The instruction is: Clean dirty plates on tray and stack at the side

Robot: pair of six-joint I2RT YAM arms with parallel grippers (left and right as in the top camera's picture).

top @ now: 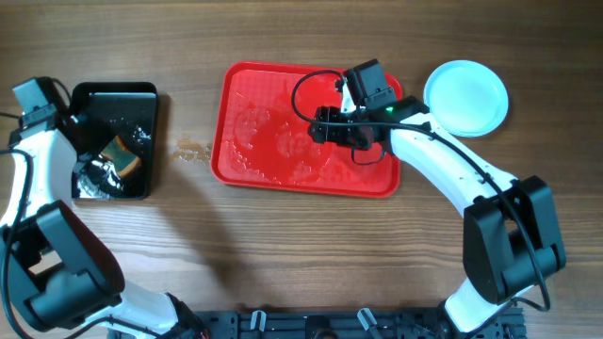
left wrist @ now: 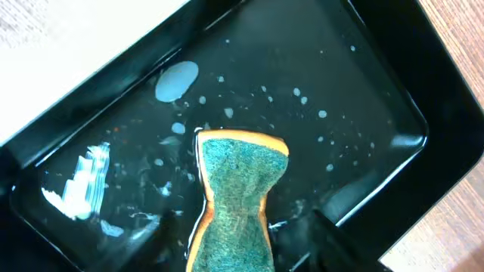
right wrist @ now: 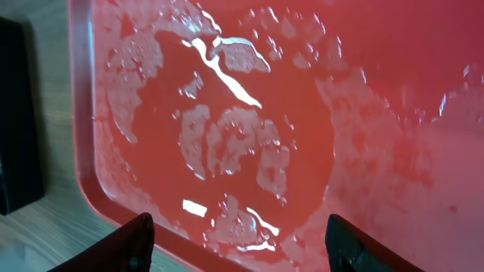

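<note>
Red tray point(top: 377, 184) sits mid-table point(top: 283, 245), long side left to right. No plate on it. Its floor is wet, with patches of pale film and bright glints in the right wrist view.

Plates point(top: 466, 97): off the tray, on the wood just beside its upper right corner. From overhead they show as a single pale-blue disc, face clean; how many are there cannot be told.

Right gripper point(right wrist: 242, 245) hangs over the tray's middle, pointed toward its left end. Fingers point(right wrist: 132, 242) are spread wide, with nothing between them.

Left gripper point(left wrist: 238, 242) is over the black tray point(top: 155, 94) at the far left, opening above a sponge point(left wrist: 240, 185) — green scouring face up, yellow body pinched in at the waist. The black tray floor is dotted with water drops.
</note>
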